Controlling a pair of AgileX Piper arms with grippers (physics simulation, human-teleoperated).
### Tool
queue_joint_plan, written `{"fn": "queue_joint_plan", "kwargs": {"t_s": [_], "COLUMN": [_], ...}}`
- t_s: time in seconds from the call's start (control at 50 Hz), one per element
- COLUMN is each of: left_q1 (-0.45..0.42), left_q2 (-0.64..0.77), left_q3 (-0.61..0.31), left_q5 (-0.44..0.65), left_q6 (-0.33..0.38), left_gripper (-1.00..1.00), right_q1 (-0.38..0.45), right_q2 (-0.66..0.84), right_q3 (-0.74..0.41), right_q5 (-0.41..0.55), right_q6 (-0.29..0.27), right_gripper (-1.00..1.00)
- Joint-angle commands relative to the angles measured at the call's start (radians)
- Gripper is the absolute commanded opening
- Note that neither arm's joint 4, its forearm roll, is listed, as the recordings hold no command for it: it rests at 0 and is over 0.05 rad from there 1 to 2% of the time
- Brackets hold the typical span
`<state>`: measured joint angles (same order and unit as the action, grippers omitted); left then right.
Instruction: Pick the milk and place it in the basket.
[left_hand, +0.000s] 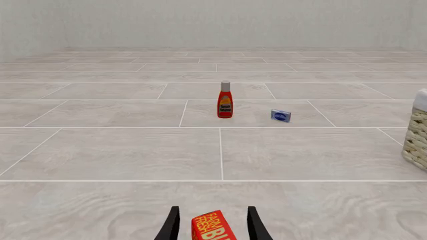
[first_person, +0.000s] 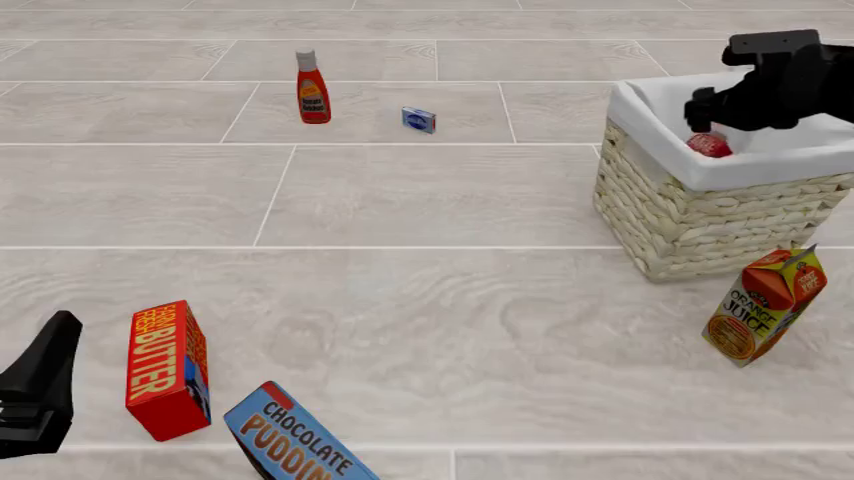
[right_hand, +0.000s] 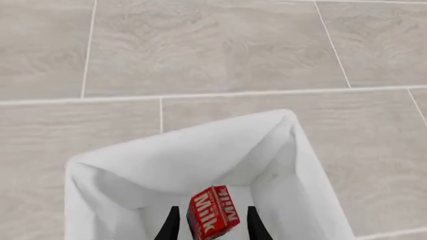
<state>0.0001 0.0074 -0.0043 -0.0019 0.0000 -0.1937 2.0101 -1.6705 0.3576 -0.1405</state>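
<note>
The right end effector (right_hand: 212, 227) hangs over the basket (first_person: 694, 215), its fingers (right_hand: 172, 225) set on either side of the milk (right_hand: 213, 212), which sits low between them inside the white lining. Whether they actually grip it, I can't tell. The left end effector (left_hand: 212, 227) stands parted, with the butter box (left_hand: 213, 227) just ahead.

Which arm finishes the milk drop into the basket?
Right. The right gripper hangs over the basket, its fingers on either side of the milk, inside the white lining. The left gripper sits low by the butter box, far across the table.
</note>
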Motion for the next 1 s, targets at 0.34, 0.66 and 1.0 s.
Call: {"fn": "queue_joint_plan", "kwargs": {"t_s": [0.34,0.66,1.0], "left_q1": [0.000,0.000,0.000], "left_q2": [0.000,0.000,0.000], "left_q3": [0.000,0.000,0.000], "left_q5": [0.000,0.000,0.000], "left_q6": [0.000,0.000,0.000], "left_gripper": [1.00,1.00,1.00], "right_q1": [0.019,0.053,0.084], "right_q2": [-0.126,-0.282,-0.459], "right_q3": [0.045,0.189,0.376], "right_q5": [-0.003,-0.063,-0.157], "right_q6": [0.017,-0.002,-0.013], "right_gripper": [1.00,1.00,1.00]}}
